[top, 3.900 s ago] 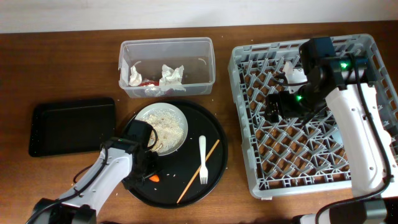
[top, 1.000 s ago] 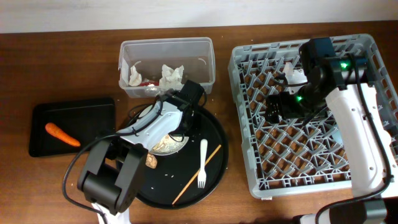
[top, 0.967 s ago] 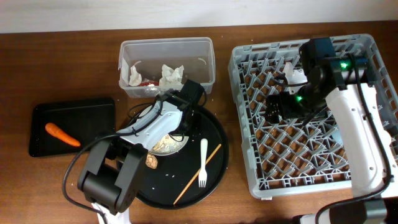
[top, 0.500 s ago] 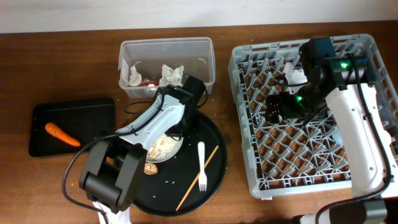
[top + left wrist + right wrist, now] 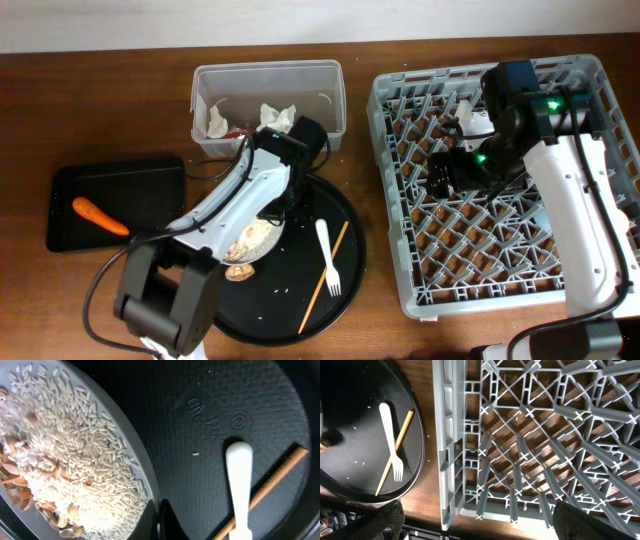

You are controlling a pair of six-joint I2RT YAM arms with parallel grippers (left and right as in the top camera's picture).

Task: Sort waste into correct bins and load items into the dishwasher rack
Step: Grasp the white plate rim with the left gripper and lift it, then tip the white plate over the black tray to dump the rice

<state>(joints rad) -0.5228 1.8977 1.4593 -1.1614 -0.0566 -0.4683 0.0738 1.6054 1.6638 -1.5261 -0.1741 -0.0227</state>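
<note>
My left gripper is shut on the right rim of the white plate, which carries pale rice and brown scraps. The plate sits on the left of the round black tray. A white fork and a chopstick lie to its right. The carrot lies in the shallow black tray. Tissues lie in the clear tub. My right gripper hangs open over the grey rack.
A small white item shows in the rack beside my right arm, partly hidden. The tub stands close behind the round tray. The rack's left wall runs next to the round tray. Loose rice grains dot the tray.
My left gripper has shut on the plate's rim and dragged the plate toward the front left of the round tray. The right arm has not moved.
</note>
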